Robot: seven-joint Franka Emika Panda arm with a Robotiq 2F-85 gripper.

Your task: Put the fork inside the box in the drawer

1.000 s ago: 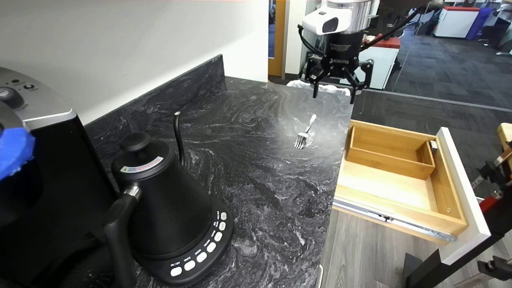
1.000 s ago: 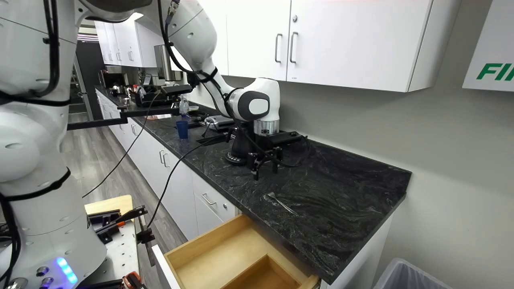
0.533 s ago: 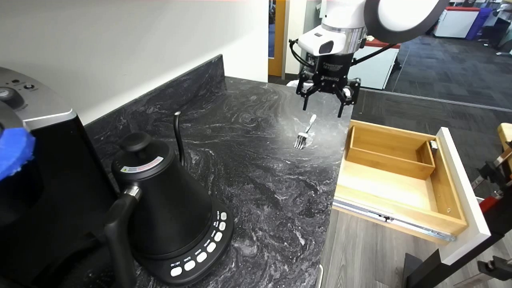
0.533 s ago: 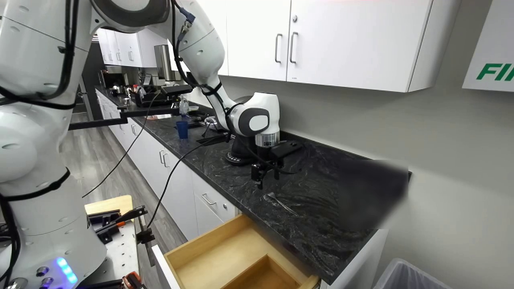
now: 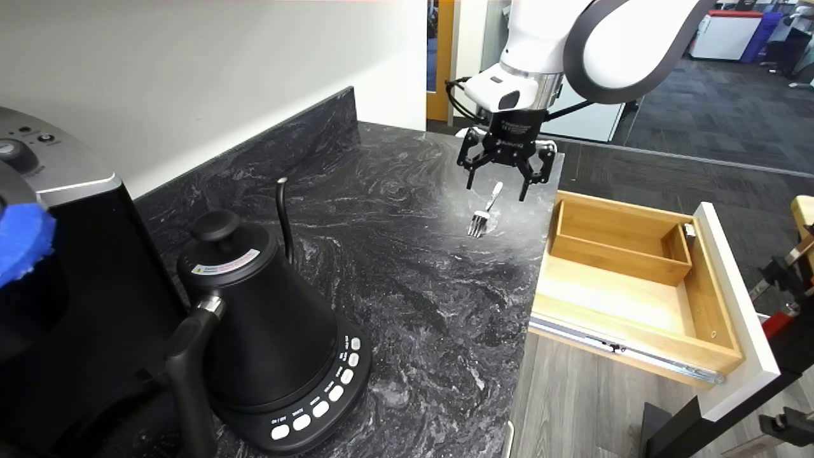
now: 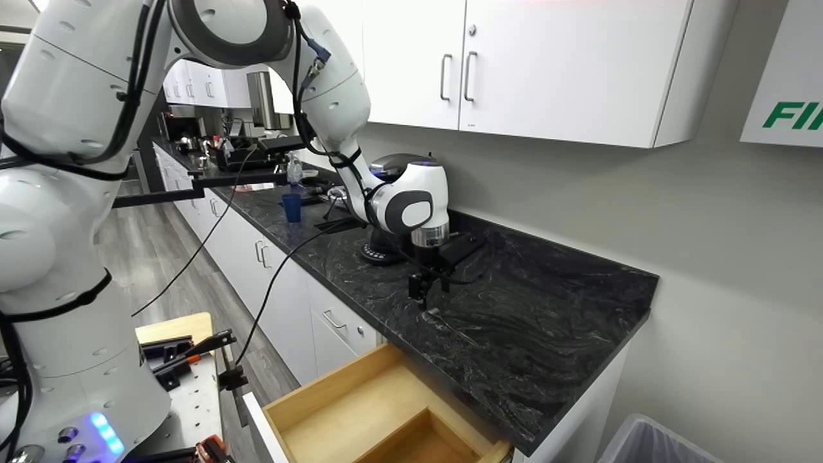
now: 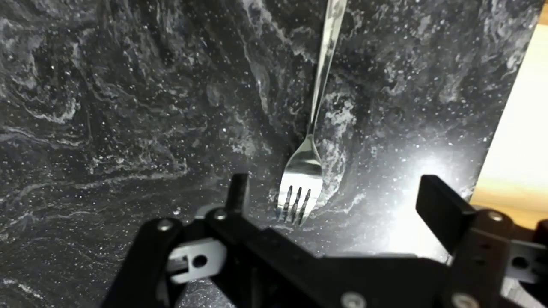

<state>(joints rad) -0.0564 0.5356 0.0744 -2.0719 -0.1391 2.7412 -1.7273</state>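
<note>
The silvery fork (image 5: 479,219) lies flat on the dark counter; it also shows in an exterior view (image 6: 452,328). In the wrist view the fork (image 7: 303,169) has its tines between the open jaws, nearer the left finger (image 7: 238,192), with its handle running up out of frame. My gripper (image 5: 496,190) is open and empty, above the counter over the fork; it also shows in an exterior view (image 6: 434,298) and the wrist view (image 7: 334,188). The drawer (image 5: 610,302) is pulled open beside the counter. The small wooden box (image 5: 620,261) sits inside it, against one side.
A black kettle (image 5: 267,331) stands on the counter (image 5: 407,273), beside a black and silver appliance (image 5: 63,159). White cabinets (image 6: 566,71) hang above the counter. A blue cup (image 6: 292,208) stands farther along it. A bin (image 6: 649,440) is by the counter's end.
My gripper has come down toward the counter and moved over the fork, leftward in an exterior view. It stays open. The fork, box and drawer have not moved.
</note>
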